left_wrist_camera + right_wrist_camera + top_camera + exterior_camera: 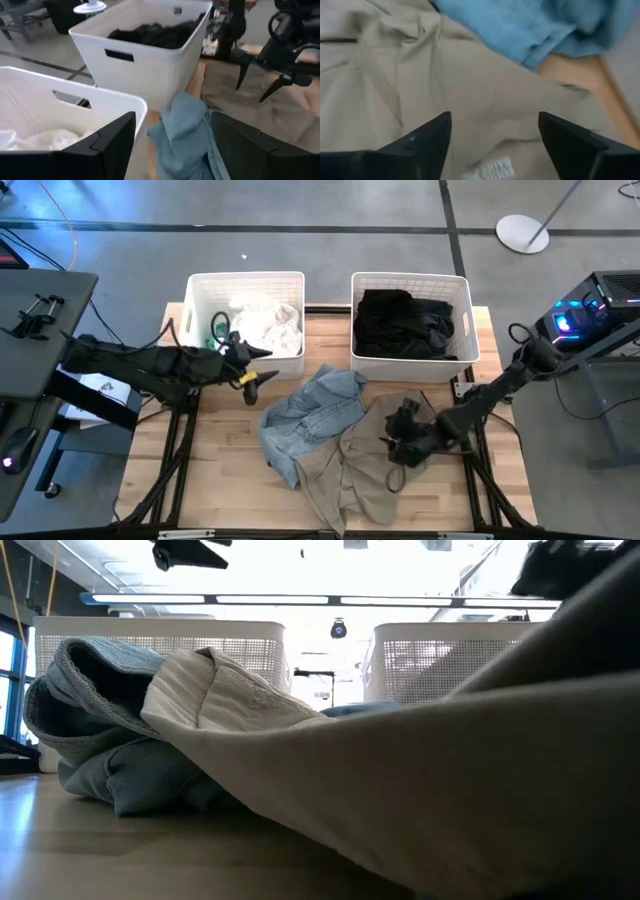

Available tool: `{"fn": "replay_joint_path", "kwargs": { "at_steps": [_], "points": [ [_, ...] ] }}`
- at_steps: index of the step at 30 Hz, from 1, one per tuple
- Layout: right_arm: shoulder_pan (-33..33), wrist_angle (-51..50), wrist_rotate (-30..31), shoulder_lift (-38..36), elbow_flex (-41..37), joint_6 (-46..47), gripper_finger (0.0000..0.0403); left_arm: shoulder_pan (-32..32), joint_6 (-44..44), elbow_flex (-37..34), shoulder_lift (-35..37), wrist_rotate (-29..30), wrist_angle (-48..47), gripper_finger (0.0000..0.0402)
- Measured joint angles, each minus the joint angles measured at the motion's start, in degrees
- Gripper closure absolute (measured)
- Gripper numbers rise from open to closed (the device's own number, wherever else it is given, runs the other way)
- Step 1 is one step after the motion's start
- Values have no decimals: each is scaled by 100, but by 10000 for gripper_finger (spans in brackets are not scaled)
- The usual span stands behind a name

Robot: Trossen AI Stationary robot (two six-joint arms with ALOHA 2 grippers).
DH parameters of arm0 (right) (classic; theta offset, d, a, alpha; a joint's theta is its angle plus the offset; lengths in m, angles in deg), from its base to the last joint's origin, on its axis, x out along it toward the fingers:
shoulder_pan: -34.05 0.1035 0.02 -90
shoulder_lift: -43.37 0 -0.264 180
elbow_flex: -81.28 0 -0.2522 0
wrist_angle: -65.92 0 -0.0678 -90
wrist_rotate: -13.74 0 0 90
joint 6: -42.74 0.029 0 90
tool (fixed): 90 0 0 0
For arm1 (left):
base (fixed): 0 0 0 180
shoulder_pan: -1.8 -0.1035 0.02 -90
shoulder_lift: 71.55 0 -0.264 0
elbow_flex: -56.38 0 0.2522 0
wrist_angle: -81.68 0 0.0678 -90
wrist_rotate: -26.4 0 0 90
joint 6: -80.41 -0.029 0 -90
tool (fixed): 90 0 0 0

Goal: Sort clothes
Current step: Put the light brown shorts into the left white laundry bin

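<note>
beige garment lies directly under right gripper, jaws spread wide, empty | advise: lower onto a raised fold, pinch one layer only | left gripper open, beside denim garment

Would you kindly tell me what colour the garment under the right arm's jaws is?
Beige garment, clearest in the right wrist view.

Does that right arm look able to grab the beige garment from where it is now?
Probably yes. The right pincer hangs open directly over the beige garment, with nothing between them; the denim garment lies off to one side.
</note>
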Motion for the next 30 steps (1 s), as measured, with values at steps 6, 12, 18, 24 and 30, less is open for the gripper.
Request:
{"fn": "replay_joint_path", "kwargs": {
  "at_steps": [6,12,18,24,30],
  "points": [
    [-408,1331,-992,1148,0,-1179,77,144,65,-264,-205,90,189,152],
    [-587,2593,-1534,2195,83,-1279,92,270,164,-290,-329,93,226,152],
    [-531,2874,-1204,2405,90,-1161,168,352,157,-290,-378,160,260,152],
    [-531,2932,-1108,2408,87,-1129,294,446,157,-290,-413,227,263,152],
    [-533,2518,-1041,1790,-1,-600,391,564,10,-290,-443,242,442,152]
  ]
}}
